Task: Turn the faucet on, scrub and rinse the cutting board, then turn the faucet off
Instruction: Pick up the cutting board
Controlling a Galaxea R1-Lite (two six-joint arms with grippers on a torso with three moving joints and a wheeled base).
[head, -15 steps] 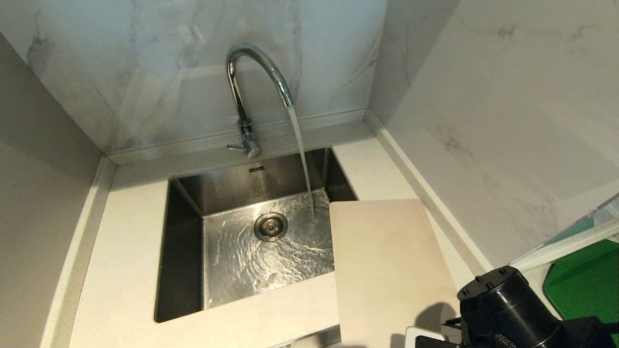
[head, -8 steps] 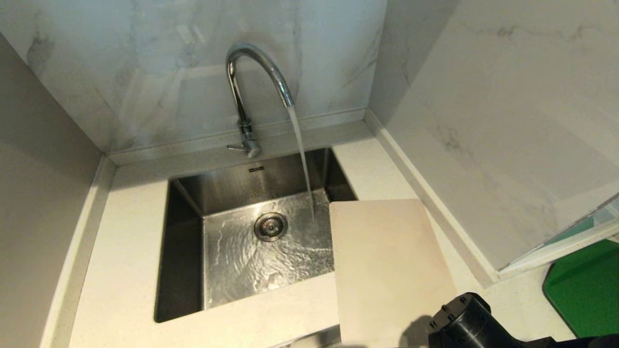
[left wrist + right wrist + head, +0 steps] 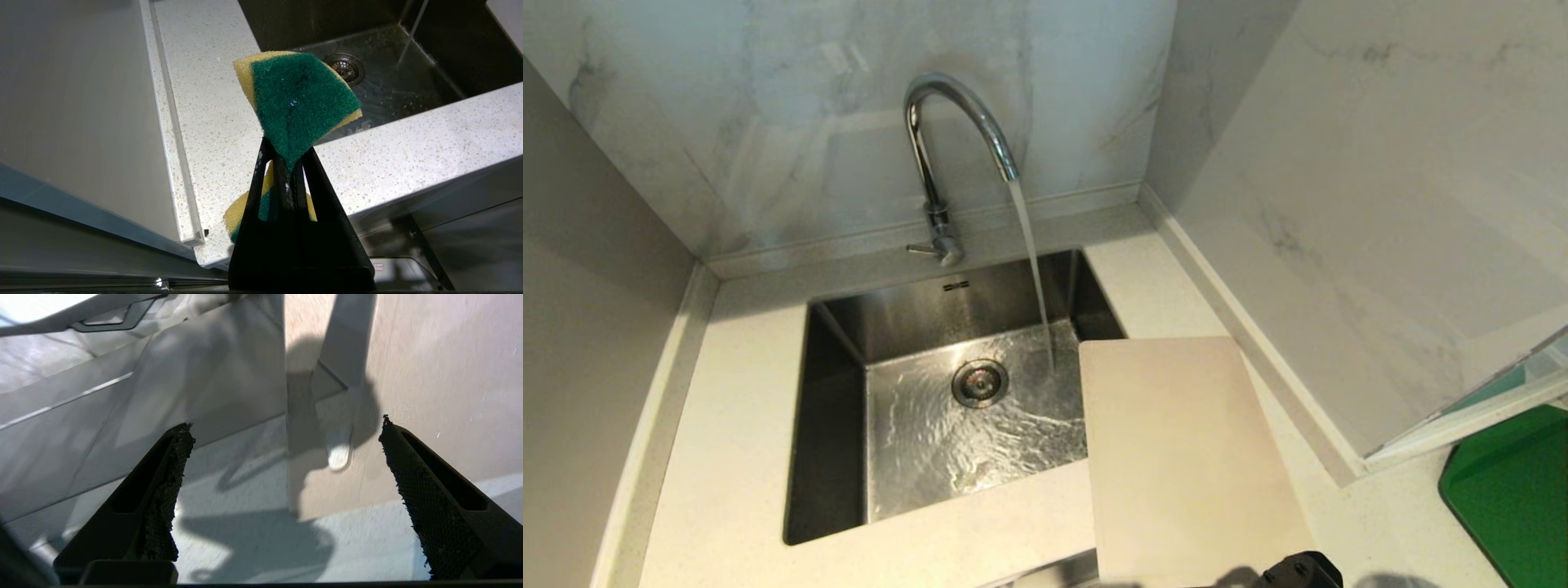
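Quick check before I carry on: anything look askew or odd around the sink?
The cutting board lies slightly skewed on the counter, its left edge overhanging the sink. It looks dry while water from the faucet runs into the basin beside it. The sponge is squashed in the shut left hand. No spill on the counter.

No legible text, seemingly.
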